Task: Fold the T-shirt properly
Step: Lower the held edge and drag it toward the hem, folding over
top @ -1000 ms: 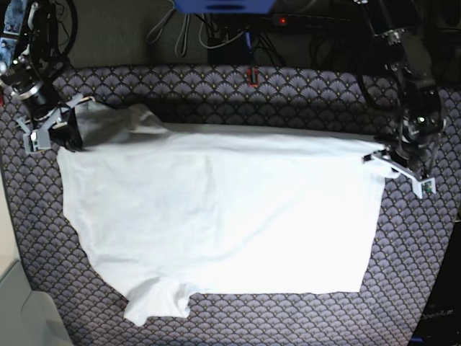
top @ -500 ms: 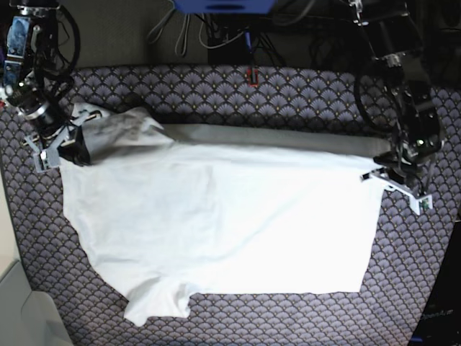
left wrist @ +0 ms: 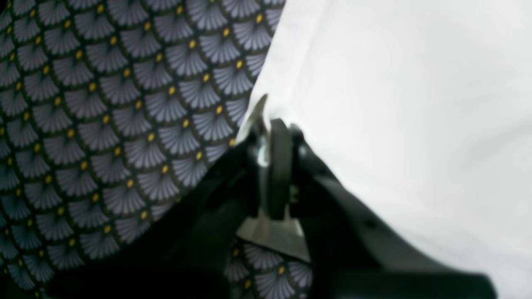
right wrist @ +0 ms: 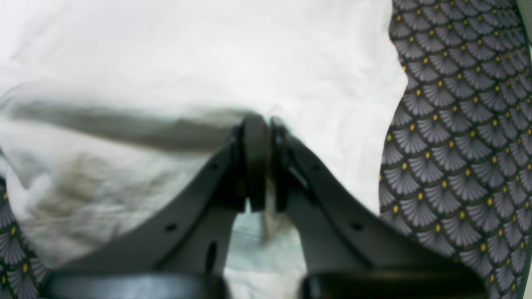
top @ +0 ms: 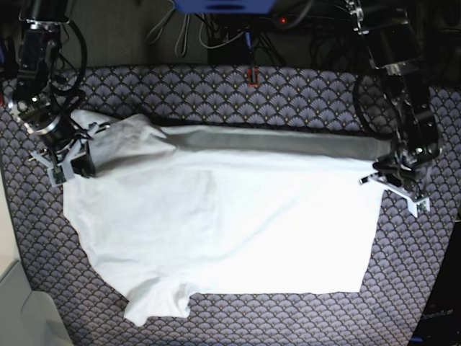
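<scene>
While the T-shirt lies spread on the patterned tablecloth, both the left gripper and right gripper are pinched tight on its far edge, sensible corner holds for light, limp, sagging fabric.

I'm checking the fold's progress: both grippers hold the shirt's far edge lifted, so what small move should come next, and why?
Probably carry both arms a little further toward the near edge. The left gripper and right gripper are shut on the T-shirt, and the raised far edge only just overlaps the body, so the fold looks barely begun.
</scene>
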### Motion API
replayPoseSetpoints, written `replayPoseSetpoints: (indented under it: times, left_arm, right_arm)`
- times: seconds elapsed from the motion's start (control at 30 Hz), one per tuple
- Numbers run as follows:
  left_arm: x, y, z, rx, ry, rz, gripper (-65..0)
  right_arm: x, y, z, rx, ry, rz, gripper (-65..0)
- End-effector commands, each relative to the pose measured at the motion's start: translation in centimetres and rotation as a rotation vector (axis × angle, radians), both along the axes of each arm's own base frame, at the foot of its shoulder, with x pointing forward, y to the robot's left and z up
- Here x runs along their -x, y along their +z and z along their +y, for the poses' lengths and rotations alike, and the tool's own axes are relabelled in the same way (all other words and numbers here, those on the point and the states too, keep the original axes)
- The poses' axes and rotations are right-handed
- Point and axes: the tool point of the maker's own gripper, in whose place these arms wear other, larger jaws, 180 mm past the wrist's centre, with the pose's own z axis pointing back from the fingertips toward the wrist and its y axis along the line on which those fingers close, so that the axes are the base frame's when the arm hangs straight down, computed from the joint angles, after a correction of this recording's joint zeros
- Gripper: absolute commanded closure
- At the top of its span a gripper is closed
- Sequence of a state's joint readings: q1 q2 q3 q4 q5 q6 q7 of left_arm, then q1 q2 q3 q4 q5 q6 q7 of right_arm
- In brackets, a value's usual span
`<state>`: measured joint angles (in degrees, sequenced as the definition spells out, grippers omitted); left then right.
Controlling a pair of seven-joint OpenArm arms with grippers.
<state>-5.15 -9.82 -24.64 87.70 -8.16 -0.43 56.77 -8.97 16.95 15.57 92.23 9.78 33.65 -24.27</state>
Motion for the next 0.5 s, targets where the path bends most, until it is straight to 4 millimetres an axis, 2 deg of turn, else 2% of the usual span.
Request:
replayPoseSetpoints:
  times: [0.0, 0.1, 0.27, 0.47]
  left_arm:
    - [-1.0, 1.4, 0.6, -0.024, 0.002, -0.045, -0.5]
    - [-1.8, 2.0, 0.8, -0.032, 0.004, -0.083, -0.5]
    - [-1.9, 2.1, 0.8, -0.034, 0.004, -0.091, -0.5]
    - [-1.8, 2.0, 0.8, -0.034, 0.004, -0.088, -0.5]
  right_arm:
    - [-0.9, 1.5, -0.2, 0.005, 0.006, -0.054, 0.0]
    - [-1.1, 0.8, -0.7, -0.002, -0.008, -0.034, 0.0]
    - [-1.4, -0.3, -1.2, -0.015, -0.024, -0.006, 0.0]
    - [-1.8, -0.5, 0.8, 0.007, 0.048, 0.002, 0.0]
